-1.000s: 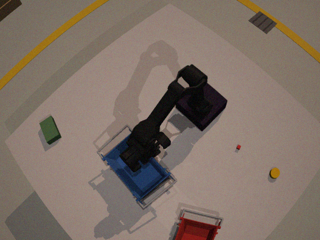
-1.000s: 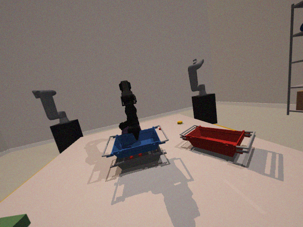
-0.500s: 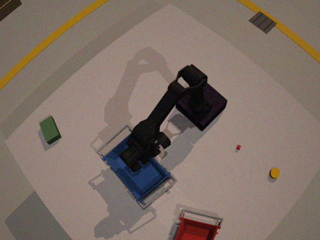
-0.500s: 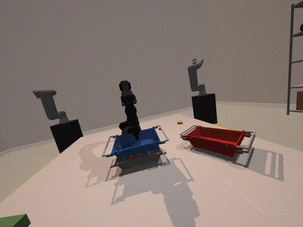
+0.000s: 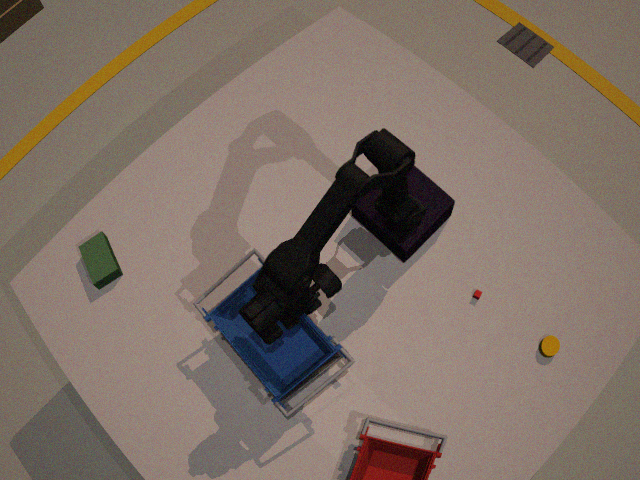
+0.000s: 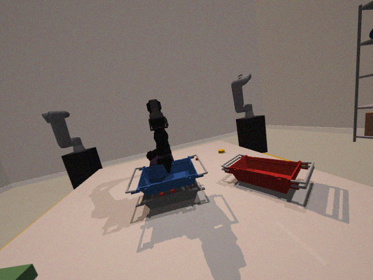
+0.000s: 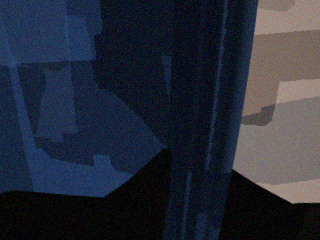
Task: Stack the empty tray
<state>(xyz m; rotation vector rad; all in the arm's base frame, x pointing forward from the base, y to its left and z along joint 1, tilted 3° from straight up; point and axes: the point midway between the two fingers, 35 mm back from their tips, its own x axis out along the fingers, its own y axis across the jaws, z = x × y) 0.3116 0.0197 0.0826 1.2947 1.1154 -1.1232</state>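
Note:
The blue tray [image 5: 248,357] [image 6: 168,186] [image 7: 240,75] is empty, with its own wire bars swung out at both ends. My gripper [image 5: 298,314] [image 6: 167,165] [image 7: 182,157] is shut on its long wall on the side of the arm's base. The blue tray is over the loaded grey tray [image 6: 171,201]; whether it touches the bars beneath cannot be told. It looks slightly tilted against the grey rim in the exterior view. Red blocks [image 6: 172,191] show in the gap between the trays. The grey tray's bars are dark and largely hidden; their position is unclear.
A red tray [image 5: 398,445] [image 6: 260,178] with wire bars stands beside them. A small red block [image 5: 477,294], a yellow disc [image 5: 550,346] [image 6: 221,150] and a green block [image 5: 99,259] [image 6: 21,273] lie on the table. Two grey arms stand on black pedestals beyond the table.

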